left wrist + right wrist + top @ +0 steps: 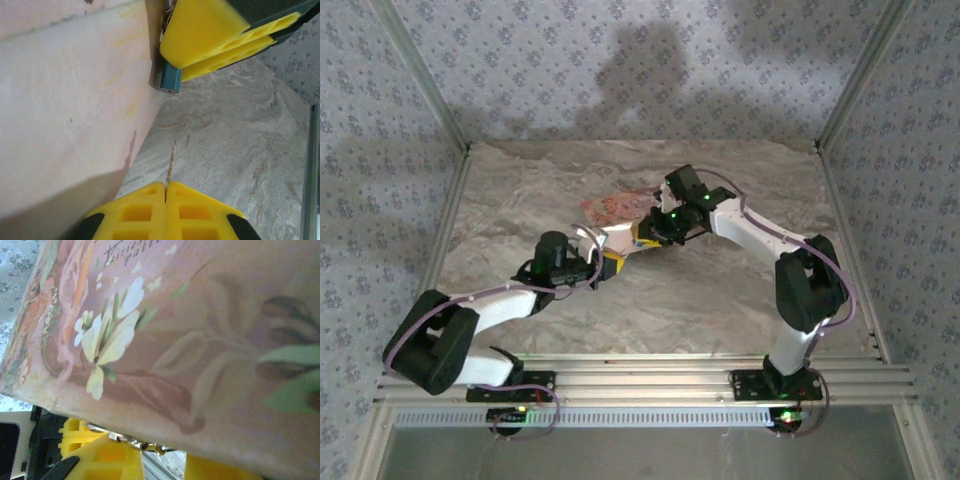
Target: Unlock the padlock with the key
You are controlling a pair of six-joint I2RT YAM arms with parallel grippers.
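Observation:
The padlock [170, 80], a small blue-grey metal body, hangs at the edge of the pink box [65, 100]. My right gripper [176, 67] is shut on it with its yellow fingers. My left gripper [165, 186] is shut on the key [171, 160], whose thin blade points up toward the padlock with a gap between them. From above, the left gripper [608, 262] and right gripper [650, 232] meet at the box's near corner. In the right wrist view, shiny metal lock parts [150, 445] show under the box's rim, above my right gripper [165, 466].
The pink flower-printed box [613, 208] lies mid-table on the marbled top [720, 300]. Its lid [190, 330] sits close in front of the right wrist camera. Metal frame posts [845, 90] stand at the table's back corners, and a rail [650, 380] runs along the near edge.

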